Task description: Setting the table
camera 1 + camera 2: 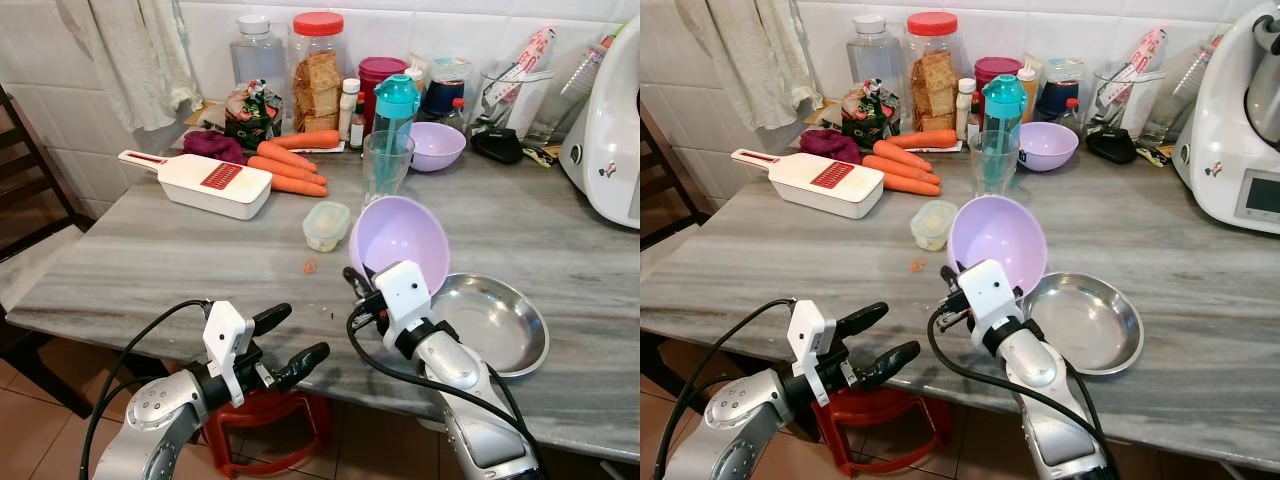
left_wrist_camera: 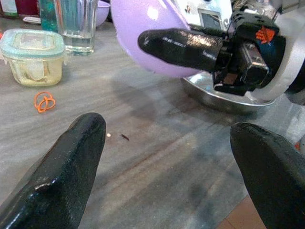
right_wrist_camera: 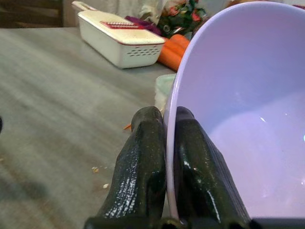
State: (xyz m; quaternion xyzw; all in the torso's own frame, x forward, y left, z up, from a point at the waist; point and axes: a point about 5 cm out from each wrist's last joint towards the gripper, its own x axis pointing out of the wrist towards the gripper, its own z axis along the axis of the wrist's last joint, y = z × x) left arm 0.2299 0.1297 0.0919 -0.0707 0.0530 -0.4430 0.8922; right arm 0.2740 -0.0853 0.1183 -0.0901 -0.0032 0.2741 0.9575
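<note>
My right gripper (image 1: 358, 281) is shut on the rim of a lilac bowl (image 1: 400, 235), one finger (image 3: 143, 157) outside the wall and the other inside. The bowl (image 3: 248, 119) is held tilted on its side, its opening facing me, just above the grey marble table (image 1: 150, 260). A shallow steel dish (image 1: 495, 325) lies on the table beside it on the right. My left gripper (image 1: 300, 332) hovers open at the table's front edge, left of the bowl, with nothing between its fingers (image 2: 71, 162). A second lilac bowl (image 1: 437, 145) stands upright at the back.
A small lidded container (image 1: 326, 225) and a glass (image 1: 387, 165) stand behind the held bowl. A white grater box (image 1: 205, 183) and carrots (image 1: 290, 160) lie back left, jars along the wall. A white appliance (image 1: 610, 120) is at the right, a red stool (image 1: 270, 430) under the table edge.
</note>
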